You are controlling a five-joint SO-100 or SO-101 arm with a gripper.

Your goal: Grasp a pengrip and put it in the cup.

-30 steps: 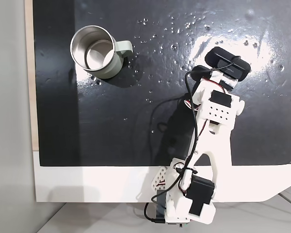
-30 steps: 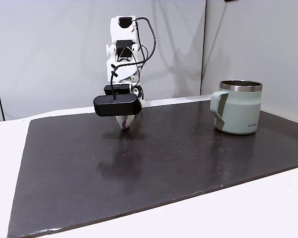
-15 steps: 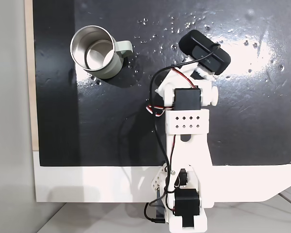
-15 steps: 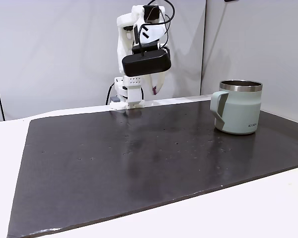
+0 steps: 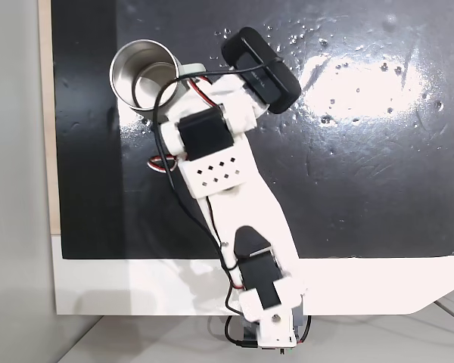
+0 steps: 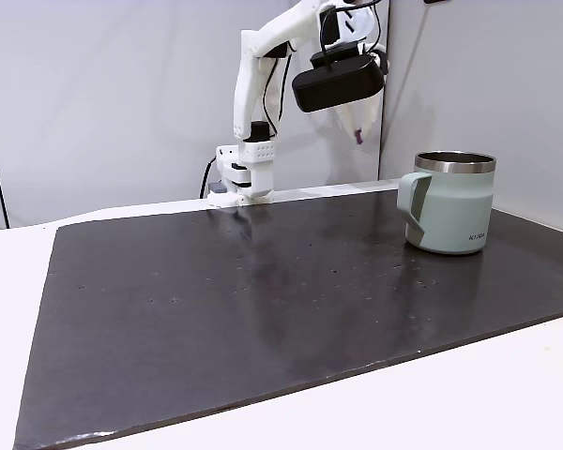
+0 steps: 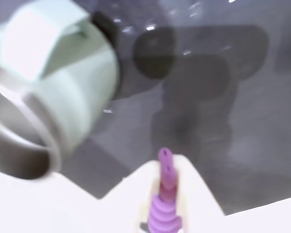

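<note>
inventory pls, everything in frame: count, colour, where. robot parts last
cup: 1, pale grey-green outside, steel inside, upright on the mat, at its right end in a fixed view
pengrip: 1, purple, ribbed, held between the gripper fingers, in the air
mat: 1, black, shiny, covers most of the table
table: 1, white, under the mat
webcam: 1, black, mounted on the arm by the gripper
arm: 1, white with black motors, reaching toward the cup
gripper: 1, white, shut on the pengrip, near the cup
</note>
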